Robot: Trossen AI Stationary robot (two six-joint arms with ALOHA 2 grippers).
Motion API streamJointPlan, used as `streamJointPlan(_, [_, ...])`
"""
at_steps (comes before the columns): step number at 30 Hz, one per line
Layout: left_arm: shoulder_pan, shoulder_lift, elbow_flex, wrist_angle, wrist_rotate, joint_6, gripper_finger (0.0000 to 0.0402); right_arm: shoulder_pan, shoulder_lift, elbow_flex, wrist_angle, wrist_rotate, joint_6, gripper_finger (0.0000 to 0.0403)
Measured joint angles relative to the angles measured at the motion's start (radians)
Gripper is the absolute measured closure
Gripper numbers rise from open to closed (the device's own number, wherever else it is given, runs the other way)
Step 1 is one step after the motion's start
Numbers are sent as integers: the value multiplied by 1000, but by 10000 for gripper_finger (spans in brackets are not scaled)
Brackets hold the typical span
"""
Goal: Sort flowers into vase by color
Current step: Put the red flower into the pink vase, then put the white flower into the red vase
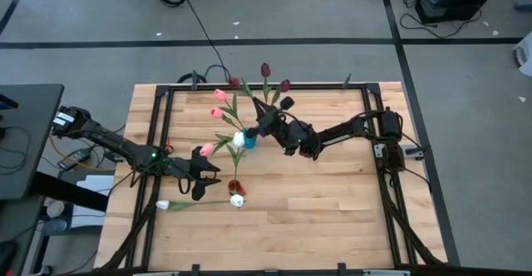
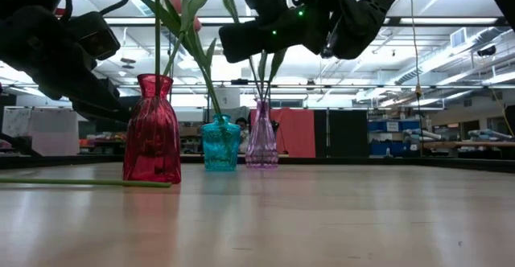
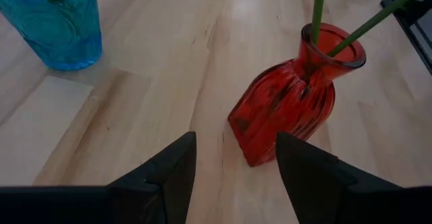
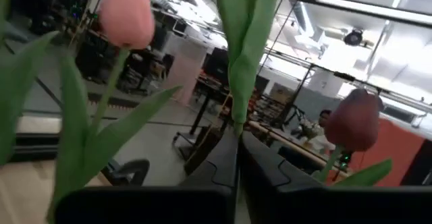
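My right gripper sits at frame centre in the high view, clenched on a green flower stem above the purple vase. My left gripper, lower left of centre, hangs released beside the red vase. Pink flowers stand in the blue vase; one white flower lies on the table.

Wooden table, grey floor

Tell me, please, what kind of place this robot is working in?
Probably a robotics lab or workshop. A wooden table stands on grey carpet marked with black tape lines, cables trail across the floor, and the low view shows open ceiling lights over workbenches.
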Motion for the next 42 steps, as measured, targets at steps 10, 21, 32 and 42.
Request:
streamJointPlan(10, [0,0,0,0,1,-4,193,55,0,0,-1,210,-49,311])
streamJointPlan(21, [0,0,1,0,64,-11,193,88,-1,8,-7,355,7,313])
streamJointPlan(32, [0,0,1,0,68,-32,193,100,-18,92,-386,330,220,311])
streamJointPlan(42, [0,0,1,-27,122,-58,193,62,-150,92,-881,195,649,291])
